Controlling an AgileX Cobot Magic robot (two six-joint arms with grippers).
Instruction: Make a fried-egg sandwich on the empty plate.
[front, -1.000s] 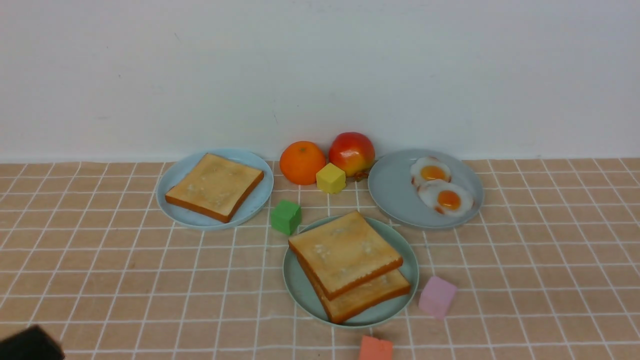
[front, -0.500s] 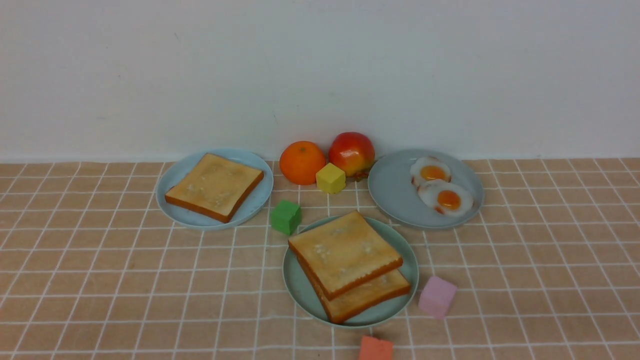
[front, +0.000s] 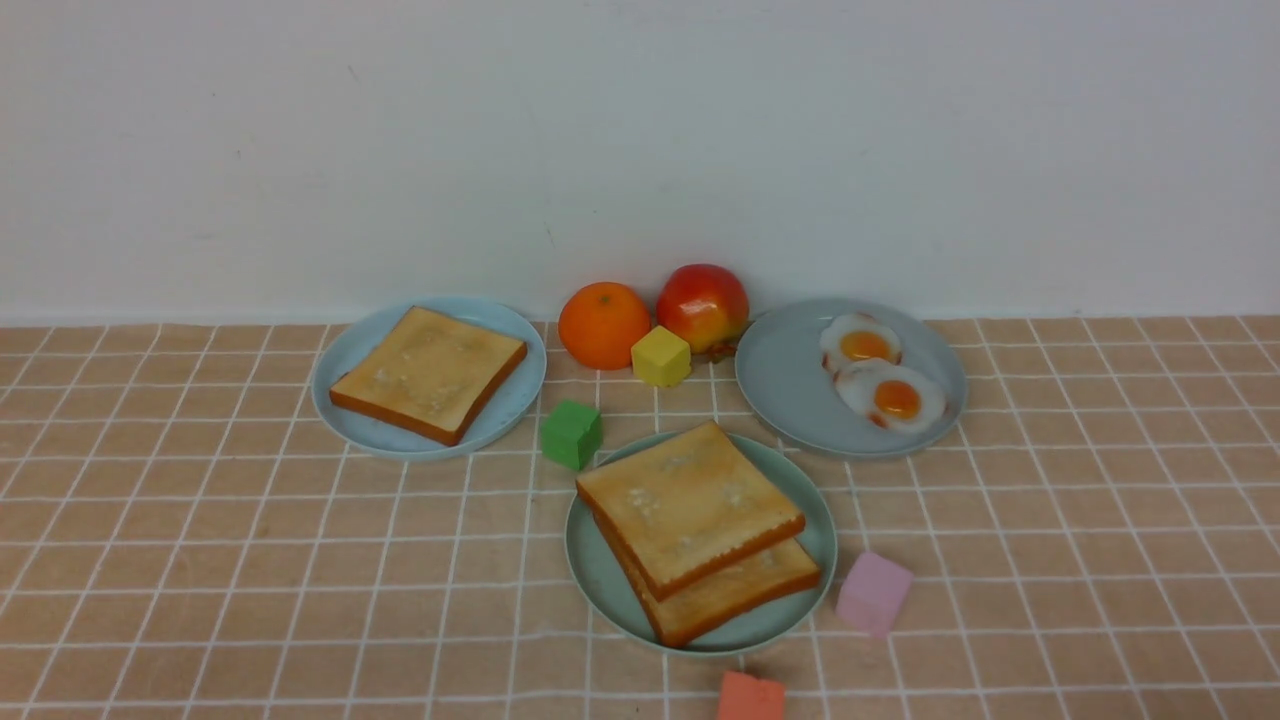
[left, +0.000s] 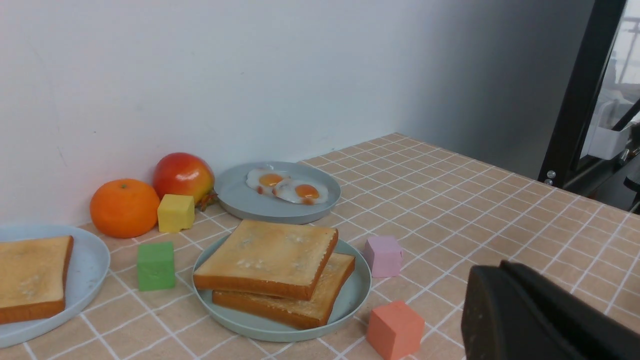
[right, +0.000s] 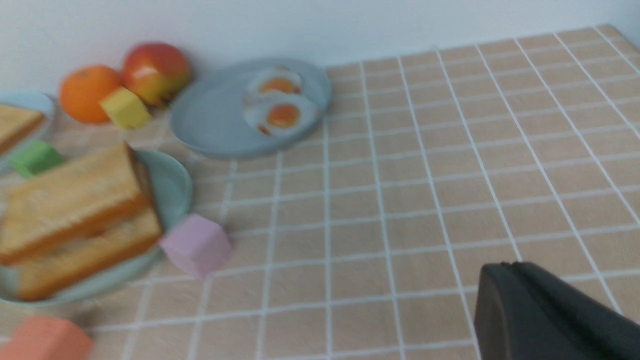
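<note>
Two toast slices (front: 700, 530) sit stacked on the mint plate (front: 600, 570), lower centre of the front view; no egg shows between them. Both fried eggs (front: 882, 380) lie on the grey-blue plate (front: 790, 390), upper right of the stack, so the right arm is probably nearer. No tool in this view.

Left wrist view: left tool (left: 540, 320) at lower right, shut, empty; stack at centre-left, eggs beyond it.

Right wrist view, blurred: right tool (right: 545, 315) at lower right, shut, empty; eggs upper centre-left, well apart from it.
</note>
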